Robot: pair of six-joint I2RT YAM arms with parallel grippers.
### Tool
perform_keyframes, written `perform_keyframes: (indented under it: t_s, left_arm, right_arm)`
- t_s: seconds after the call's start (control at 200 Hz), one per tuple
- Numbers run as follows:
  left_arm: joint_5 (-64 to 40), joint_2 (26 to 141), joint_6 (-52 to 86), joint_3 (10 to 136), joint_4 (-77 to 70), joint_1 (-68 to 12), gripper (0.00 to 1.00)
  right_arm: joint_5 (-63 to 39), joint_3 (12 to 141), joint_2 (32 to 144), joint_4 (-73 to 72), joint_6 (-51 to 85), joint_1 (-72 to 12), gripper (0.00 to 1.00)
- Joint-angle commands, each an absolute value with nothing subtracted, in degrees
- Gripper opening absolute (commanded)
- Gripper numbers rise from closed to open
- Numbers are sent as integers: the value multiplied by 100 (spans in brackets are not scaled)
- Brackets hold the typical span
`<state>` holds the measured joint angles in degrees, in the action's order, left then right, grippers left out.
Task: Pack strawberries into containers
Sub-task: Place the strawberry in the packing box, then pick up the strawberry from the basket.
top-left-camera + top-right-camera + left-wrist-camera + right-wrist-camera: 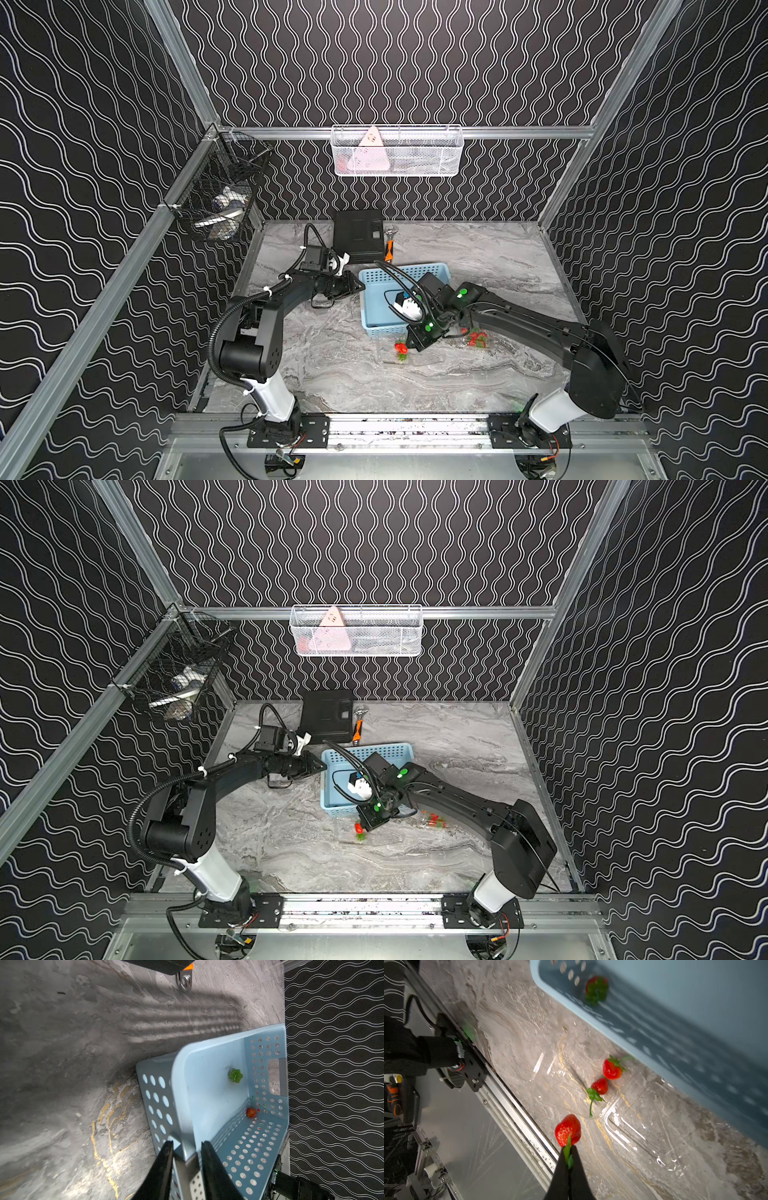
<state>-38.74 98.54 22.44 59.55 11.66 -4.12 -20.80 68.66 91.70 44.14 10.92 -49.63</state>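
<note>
My right gripper (pixel 568 1148) is shut on the green stem of a red strawberry (pixel 568 1129), which hangs just above the marble table beside an open clear container (pixel 639 1134). Two strawberries (pixel 612 1069) (pixel 600 1085) lie in that container (pixel 386 358), just in front of the blue basket. A second clear container (pixel 478 341) with red berries sits under my right arm. My left gripper (pixel 187 1144) is shut on the rim of the blue basket (pixel 207 1084). Inside the basket lie two strawberries.
A black box (pixel 359 237) and an orange-handled tool (pixel 389 249) lie behind the blue basket (pixel 415 269). A white wire basket (pixel 397 151) hangs on the back wall and a black wire basket (pixel 220 199) on the left rail. A metal rail (pixel 512 1101) runs along the table's front.
</note>
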Motion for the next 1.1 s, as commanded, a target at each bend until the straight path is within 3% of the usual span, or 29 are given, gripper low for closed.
perform_keyframes:
  t_s: [0.0, 0.13, 0.25, 0.405, 0.596, 0.831, 1.096]
  left_arm:
    - [-3938, 9817, 2154, 5950, 1063, -404, 29]
    - [-3920, 9826, 2134, 5945, 1090, -388, 29]
    - [-3936, 9850, 2136, 5959, 1090, -371, 29]
    - [-3947, 9879, 2132, 5968, 1094, -364, 29]
    - [-3952, 9883, 2118, 5976, 1099, -360, 29]
    - [-3946, 9879, 2101, 5976, 1116, -352, 29]
    - [-3977, 9888, 2091, 5985, 1101, -312, 29]
  right_arm:
    - [-1995, 6889, 9422, 4200, 1153, -5005, 0]
    - [-1964, 7127, 9839, 4244, 1040, -5086, 0]
    - [-1765, 7319, 9994, 4407, 952, -5128, 28]
    - [-1563, 7638, 9931, 4545, 880, -5100, 44]
    - [-1458, 8437, 10102, 4487, 566, -4704, 46]
    - [-1725, 10364, 11772, 5470, -151, -4171, 47]
    - [-2504, 10799, 12728, 5581, -443, -4166, 51]
